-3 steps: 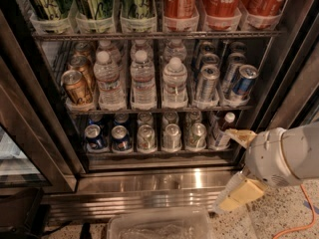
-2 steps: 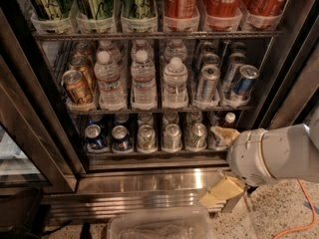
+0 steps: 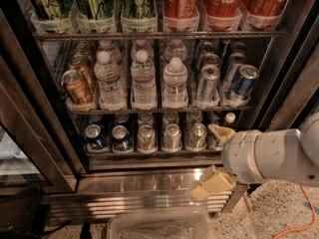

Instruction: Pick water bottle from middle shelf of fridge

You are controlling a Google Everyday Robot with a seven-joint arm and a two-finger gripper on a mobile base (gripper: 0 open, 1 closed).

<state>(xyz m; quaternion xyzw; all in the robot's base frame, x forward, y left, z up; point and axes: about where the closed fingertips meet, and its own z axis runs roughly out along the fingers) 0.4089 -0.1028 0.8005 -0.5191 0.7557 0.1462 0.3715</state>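
The fridge (image 3: 139, 189) stands open in front of me. Its middle shelf (image 3: 159, 109) holds three lanes of clear water bottles with white caps: front ones at left (image 3: 109, 81), centre (image 3: 143, 78) and right (image 3: 175, 81). Gold cans (image 3: 76, 86) stand left of them, and slim silver and blue cans (image 3: 207, 83) stand right of them. My gripper (image 3: 214, 158) is low at the right, in front of the bottom shelf and the steel base, well below the water bottles. Its pale yellow fingers (image 3: 219, 132) are spread apart and hold nothing.
Big red Coca-Cola cans (image 3: 219, 1) and green cans (image 3: 94, 1) fill the top rack. Short cans (image 3: 146, 136) line the bottom rack. A clear plastic bin (image 3: 159, 225) sits on the floor in front. The glass door (image 3: 20, 148) hangs at left. An orange cable (image 3: 299, 220) lies at right.
My arm and gripper have moved left, further across the front of the bottom shelf and the steel base. The bottles and cans have not moved.
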